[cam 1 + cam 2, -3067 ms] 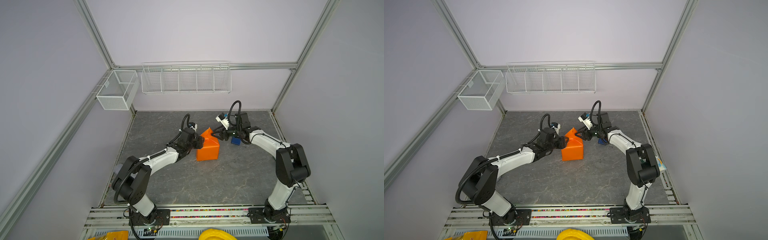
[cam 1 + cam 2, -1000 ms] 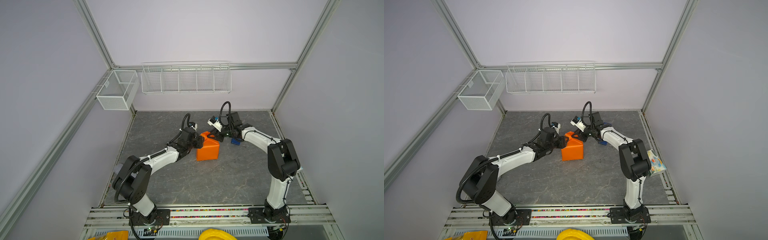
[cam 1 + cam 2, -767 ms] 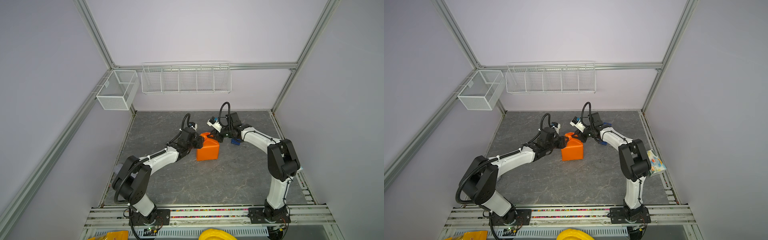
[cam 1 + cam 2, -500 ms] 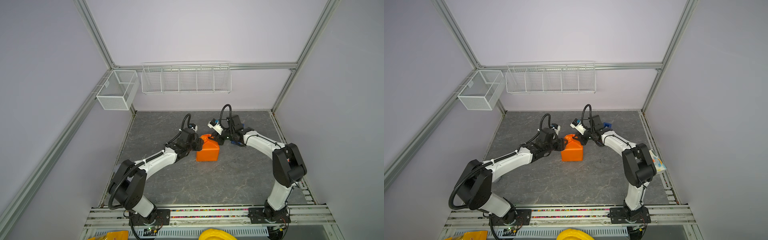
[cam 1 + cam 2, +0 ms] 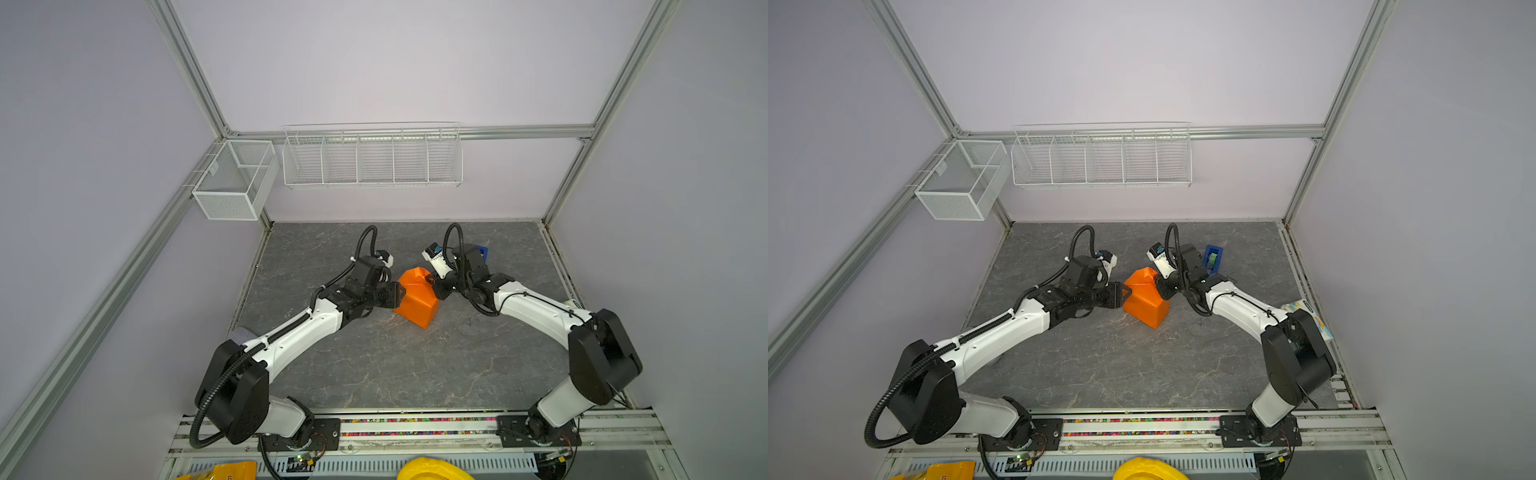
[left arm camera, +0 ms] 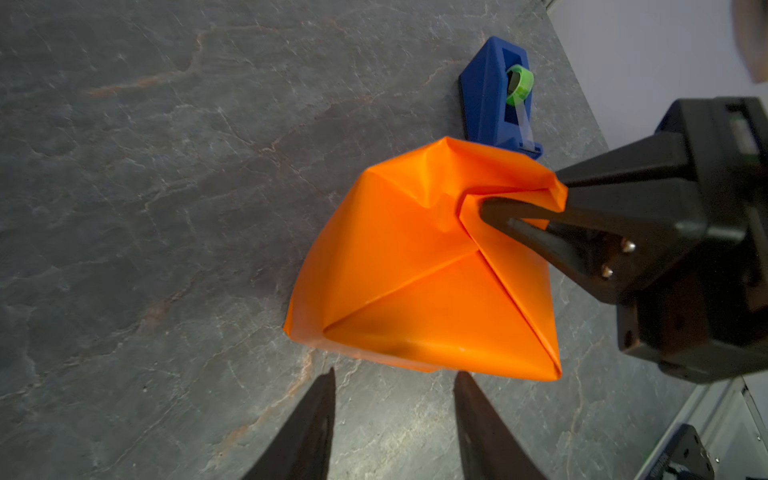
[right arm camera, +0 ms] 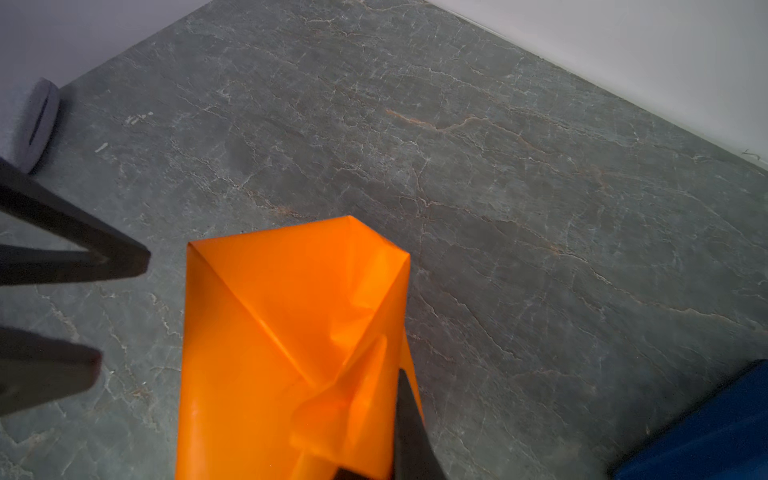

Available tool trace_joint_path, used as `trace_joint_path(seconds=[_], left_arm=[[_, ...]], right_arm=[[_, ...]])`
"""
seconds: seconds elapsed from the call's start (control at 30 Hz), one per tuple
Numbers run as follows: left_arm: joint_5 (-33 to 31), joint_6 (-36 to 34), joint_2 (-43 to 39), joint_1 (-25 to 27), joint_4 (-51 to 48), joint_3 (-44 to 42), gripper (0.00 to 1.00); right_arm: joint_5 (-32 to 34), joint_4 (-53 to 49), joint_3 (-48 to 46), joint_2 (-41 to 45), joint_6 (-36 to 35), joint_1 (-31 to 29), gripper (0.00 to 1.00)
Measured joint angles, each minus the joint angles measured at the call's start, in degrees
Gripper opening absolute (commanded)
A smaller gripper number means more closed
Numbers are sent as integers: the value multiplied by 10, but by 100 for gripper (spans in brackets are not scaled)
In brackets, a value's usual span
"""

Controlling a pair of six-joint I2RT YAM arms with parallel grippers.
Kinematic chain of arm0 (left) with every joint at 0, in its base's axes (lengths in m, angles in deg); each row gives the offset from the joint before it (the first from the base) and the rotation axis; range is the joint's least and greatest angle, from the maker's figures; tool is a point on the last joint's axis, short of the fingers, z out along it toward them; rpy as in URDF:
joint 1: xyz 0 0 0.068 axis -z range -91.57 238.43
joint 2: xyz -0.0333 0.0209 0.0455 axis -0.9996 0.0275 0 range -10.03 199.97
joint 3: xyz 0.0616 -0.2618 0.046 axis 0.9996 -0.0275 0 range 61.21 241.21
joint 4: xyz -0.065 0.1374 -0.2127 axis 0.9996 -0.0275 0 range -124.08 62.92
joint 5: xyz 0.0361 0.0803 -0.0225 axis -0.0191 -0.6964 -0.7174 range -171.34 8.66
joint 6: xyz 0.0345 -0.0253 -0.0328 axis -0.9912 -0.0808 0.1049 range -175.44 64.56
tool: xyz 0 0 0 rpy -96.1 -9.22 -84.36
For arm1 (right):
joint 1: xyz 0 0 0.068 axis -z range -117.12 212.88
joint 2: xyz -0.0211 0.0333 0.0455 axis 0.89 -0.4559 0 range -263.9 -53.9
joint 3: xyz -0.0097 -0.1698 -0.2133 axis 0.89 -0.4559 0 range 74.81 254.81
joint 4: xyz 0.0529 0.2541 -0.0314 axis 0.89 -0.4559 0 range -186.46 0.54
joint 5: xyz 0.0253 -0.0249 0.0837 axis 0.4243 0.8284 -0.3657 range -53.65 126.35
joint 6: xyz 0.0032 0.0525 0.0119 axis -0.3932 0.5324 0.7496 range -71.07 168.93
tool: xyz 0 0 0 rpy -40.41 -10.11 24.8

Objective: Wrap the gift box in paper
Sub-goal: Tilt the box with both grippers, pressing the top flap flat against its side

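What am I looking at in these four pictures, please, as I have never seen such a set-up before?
Two white-and-black robot arms stand at the near edge of a grey table; each ends in a two-fingered gripper. Two pictures look down from overhead, nearly the same view; the remaining two come from cameras on the arms' wrists. In the middle lies orange paper folded into a parcel; the gift box itself cannot be seen. The right gripper is shut, pinching a fold of the paper. The left gripper is open, its fingers just short of the parcel. Behind lies a blue tape dispenser; a patterned packet sits at the table's right edge.
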Motion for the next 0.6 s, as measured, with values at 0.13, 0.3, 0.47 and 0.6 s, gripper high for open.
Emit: trace_joint_path(seconds=[0.13, 0.3, 0.47, 0.6], left_arm=[[29, 13, 2, 0, 3, -21, 41], [42, 20, 15, 0, 13, -23, 39], [44, 25, 23, 0, 26, -23, 39], [44, 28, 25, 0, 29, -23, 39]], right_arm=[[37, -1, -3, 5, -1, -30, 10], [72, 4, -20, 20, -11, -54, 10], [94, 21, -49, 45, -25, -66, 10], [102, 27, -56, 49, -38, -75, 11]])
